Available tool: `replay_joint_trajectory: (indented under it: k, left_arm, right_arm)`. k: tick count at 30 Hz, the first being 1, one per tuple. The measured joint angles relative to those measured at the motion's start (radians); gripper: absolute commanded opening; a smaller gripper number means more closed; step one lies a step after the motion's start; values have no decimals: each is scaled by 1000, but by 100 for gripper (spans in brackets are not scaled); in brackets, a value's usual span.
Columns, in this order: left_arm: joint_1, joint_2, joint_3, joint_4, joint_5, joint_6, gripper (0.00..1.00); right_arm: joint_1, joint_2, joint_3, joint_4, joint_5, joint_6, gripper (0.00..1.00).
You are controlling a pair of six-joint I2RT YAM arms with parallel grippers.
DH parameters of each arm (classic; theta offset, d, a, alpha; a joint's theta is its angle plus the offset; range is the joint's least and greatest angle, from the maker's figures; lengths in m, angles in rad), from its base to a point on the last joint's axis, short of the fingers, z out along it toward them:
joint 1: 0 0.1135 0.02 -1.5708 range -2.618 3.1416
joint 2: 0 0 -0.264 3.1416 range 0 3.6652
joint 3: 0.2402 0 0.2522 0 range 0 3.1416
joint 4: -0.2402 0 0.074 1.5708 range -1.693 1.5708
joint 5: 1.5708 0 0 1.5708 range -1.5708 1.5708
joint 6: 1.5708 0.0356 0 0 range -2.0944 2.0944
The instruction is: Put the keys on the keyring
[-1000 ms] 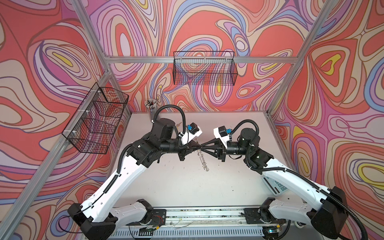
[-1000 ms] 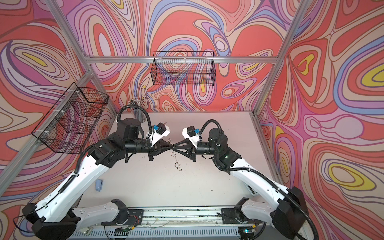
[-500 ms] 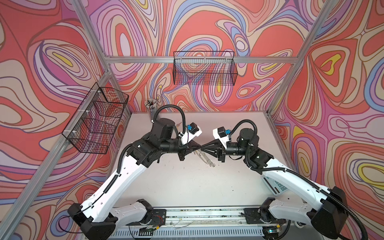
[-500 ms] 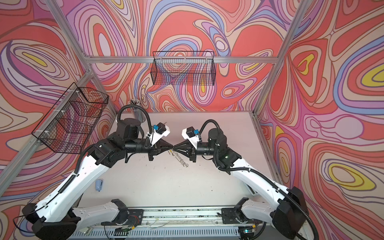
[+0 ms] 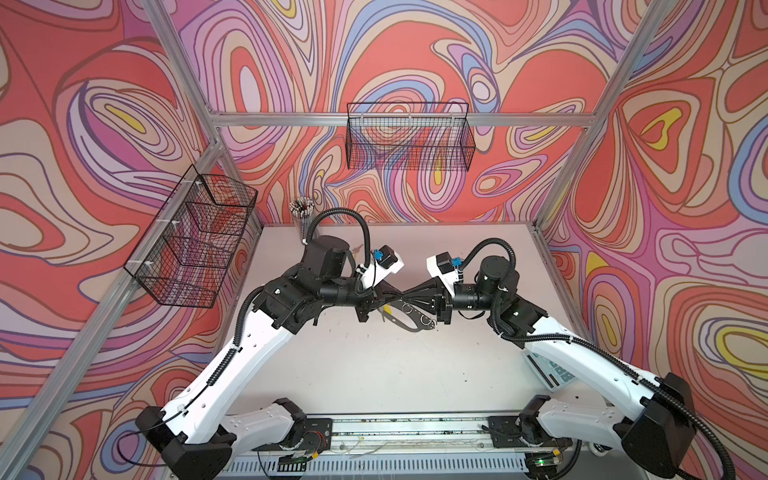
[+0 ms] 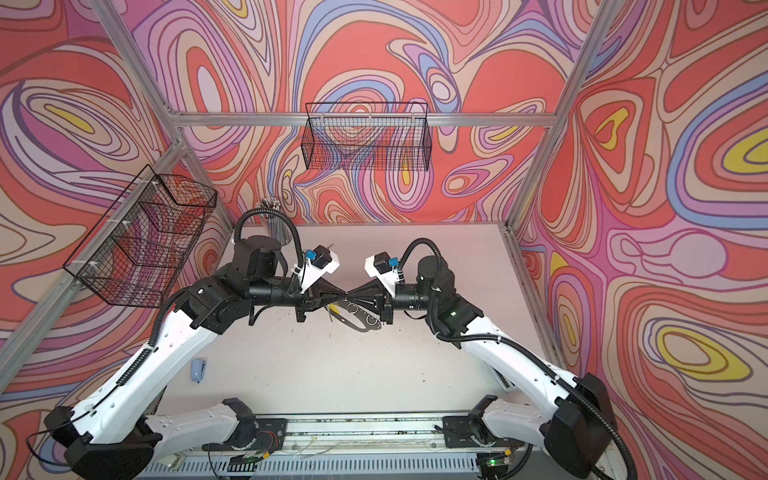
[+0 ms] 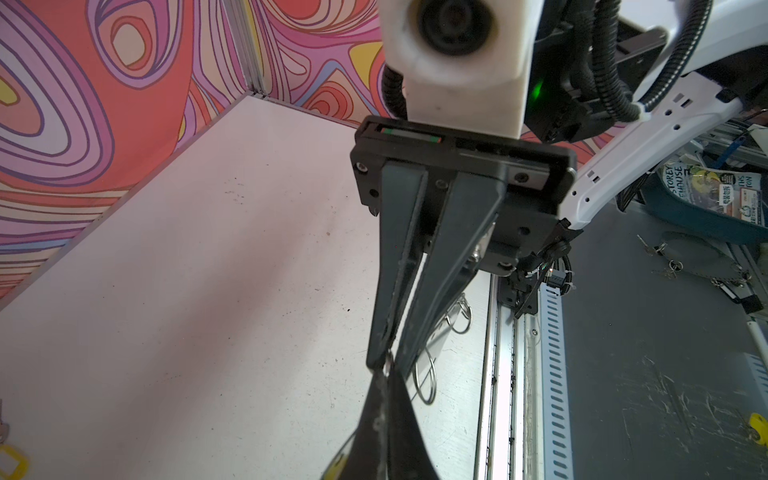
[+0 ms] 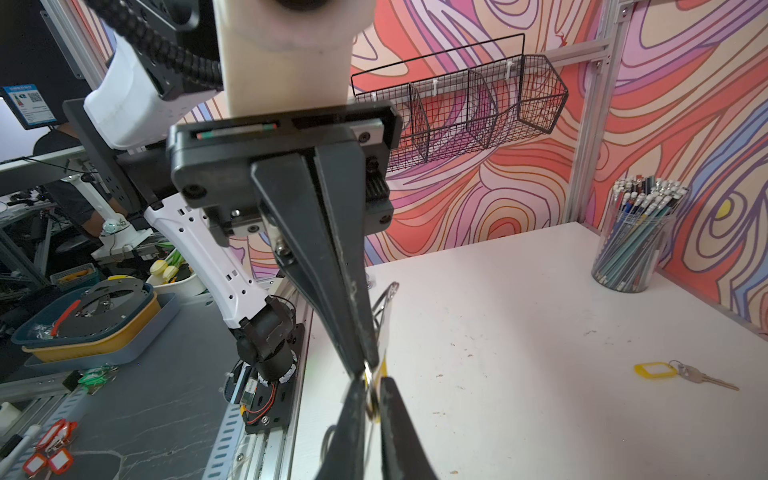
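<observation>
The right gripper (image 7: 388, 361) has just pinched the edge of the keyring (image 5: 415, 330), tip to tip with the left gripper (image 8: 360, 357), which is clamped on a key (image 5: 387, 309). The keyring, hanging straight a second ago, now tilts out beneath the right gripper, so I'd say threading can start.

Left gripper (image 7: 383, 380), right gripper (image 7: 390, 362) meet tip-to-tip at small ring (image 7: 387, 367).
</observation>
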Motion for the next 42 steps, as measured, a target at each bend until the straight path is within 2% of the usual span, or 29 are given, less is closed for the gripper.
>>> replay_joint_trajectory:
  k: [10, 17, 20, 26, 28, 32, 34, 36, 42]
  left_arm:
    - [4, 0, 0, -3, 12, 0, 0]
    - [9, 0, 0, -4, 23, 0, 0]
    - [10, -2, 0, -3, 24, 0, 0]
    - [10, -2, 0, -3, 26, -3, 1]
    - [10, -3, 0, 0, 20, -14, 22]
    - [2, -23, -24, 99, -2, -84, 34]
    - [3, -74, -86, 197, -16, -143, 39]
    - [4, -136, -156, 293, -34, -201, 58]
    - [17, -280, -294, 535, -127, -379, 53]
  right_arm:
    - [-5, 15, 0, 27, -35, 26, 4]
    - [-5, 20, 0, 41, -39, 43, 8]
    - [-5, 20, -1, 47, -43, 52, 0]
    - [-4, 20, -9, 64, -43, 58, 0]
    - [-4, 18, -27, 102, -33, 72, 0]
    - [16, 9, -94, 235, 22, 130, 0]
    - [22, 7, -130, 327, 43, 181, 0]
    - [22, 7, -157, 424, 65, 237, 0]
    - [22, 50, -217, 802, 119, 435, 0]
